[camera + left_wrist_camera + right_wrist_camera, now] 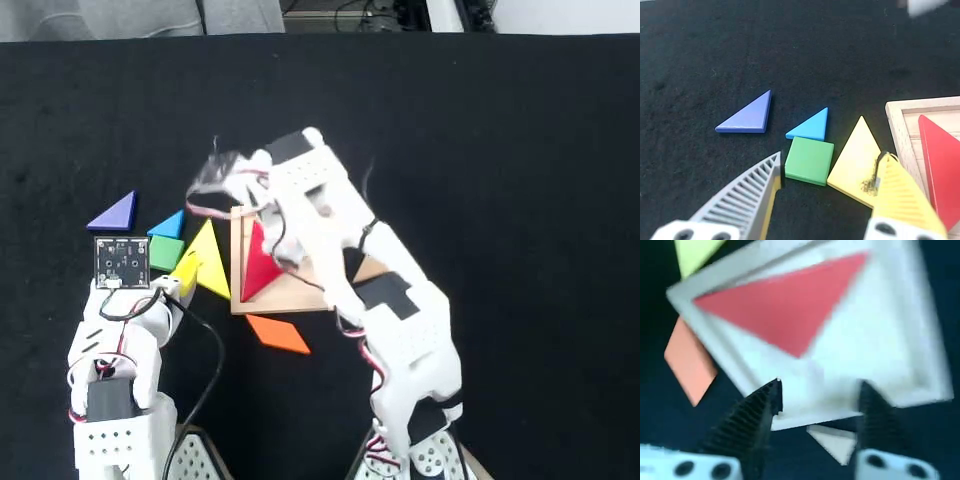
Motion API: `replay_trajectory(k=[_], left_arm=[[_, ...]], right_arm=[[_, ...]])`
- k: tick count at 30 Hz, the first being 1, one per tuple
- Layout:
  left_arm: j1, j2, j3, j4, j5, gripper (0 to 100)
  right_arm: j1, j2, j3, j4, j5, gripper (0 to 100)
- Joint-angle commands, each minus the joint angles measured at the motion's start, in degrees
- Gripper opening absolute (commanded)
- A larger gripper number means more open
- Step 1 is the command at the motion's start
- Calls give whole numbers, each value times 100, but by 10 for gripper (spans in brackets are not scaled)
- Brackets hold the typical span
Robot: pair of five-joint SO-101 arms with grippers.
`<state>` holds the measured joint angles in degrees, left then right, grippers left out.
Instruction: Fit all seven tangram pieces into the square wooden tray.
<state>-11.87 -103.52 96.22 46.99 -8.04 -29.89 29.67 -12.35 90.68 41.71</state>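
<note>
Hovering released, left jaws are hanging over green square (809,160) and yellow triangle (857,160) just beside tray (897,107); closing here is risking pinching both. Right jaws, also released, are hanging over tray rim, possibly above a pale triangle (837,440); descending is risking shoving tray and red triangle (258,265).

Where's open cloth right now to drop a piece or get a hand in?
Free: black cloth right of the tray, and the whole far strip of table. Crowded: left of the tray, where yellow triangle, green square and blue triangle bunch by the left claw; orange parallelogram sits just off its near edge.
</note>
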Motion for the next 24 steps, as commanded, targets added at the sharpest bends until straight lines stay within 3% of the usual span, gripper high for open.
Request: replay_trajectory(k=[1, 4, 9, 17, 24], left_arm=[[-57, -79, 119, -9, -53, 300], [-48, -79, 119, -9, -53, 300], [-40, -79, 119, -9, -53, 300], [-40, -79, 119, -9, -53, 300], [-40, -79, 119, -9, -53, 300]], right_arm=[[-281, -505, 910, -747, 440, 328], [-308, -505, 1341, -1521, 440, 289], [-316, -532, 1332, -1829, 440, 254], [-527, -488, 1191, -1873, 440, 120], [-844, -497, 1130, -1934, 431, 120]])
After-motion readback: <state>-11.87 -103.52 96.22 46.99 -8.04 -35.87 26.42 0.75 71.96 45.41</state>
